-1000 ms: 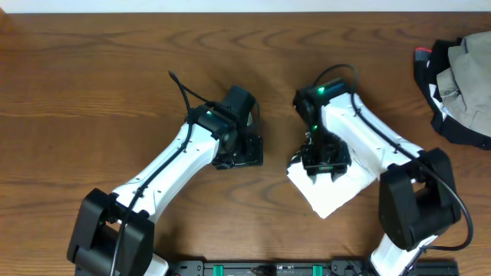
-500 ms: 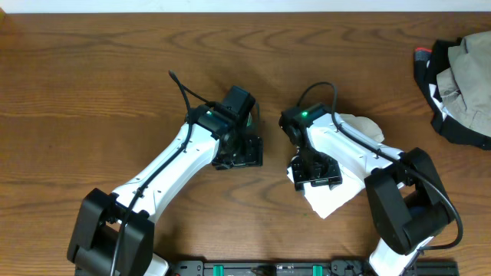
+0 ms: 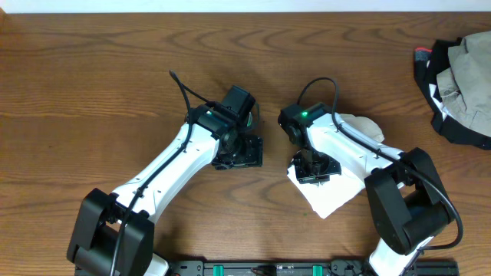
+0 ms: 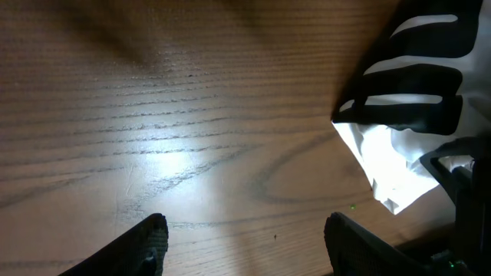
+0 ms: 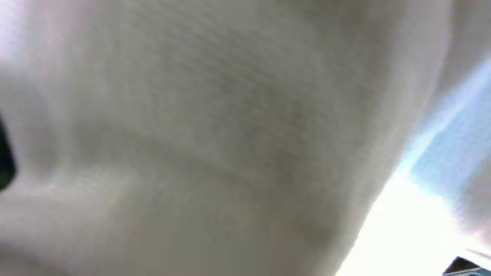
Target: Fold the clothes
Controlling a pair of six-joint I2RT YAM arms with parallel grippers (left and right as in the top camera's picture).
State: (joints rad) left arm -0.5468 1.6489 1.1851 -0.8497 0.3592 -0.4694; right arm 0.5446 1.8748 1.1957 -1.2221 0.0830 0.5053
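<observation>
The clothes (image 3: 337, 193) lie as a small white folded bundle on the wooden table, right of centre, partly hidden under my right arm. My right gripper (image 3: 313, 168) is pressed down on the bundle's left corner with its fingers drawn together on the fabric. White cloth (image 5: 230, 138) fills the whole right wrist view, hiding the fingers. My left gripper (image 3: 239, 152) hovers over bare wood just left of the bundle, open and holding nothing. In the left wrist view the left gripper (image 4: 249, 249) has its fingers wide apart, and the bundle's white corner (image 4: 387, 165) shows at the right.
A heap of dark and beige garments (image 3: 460, 80) lies at the table's right edge. A black cable (image 3: 184, 96) loops up from the left arm. Bare wood (image 3: 92, 92) spreads across the left and far side.
The right gripper shifted slightly left on the bundle and its jaws closed from open. The right arm's elbow shifted slightly inward. The left arm has not moved.
</observation>
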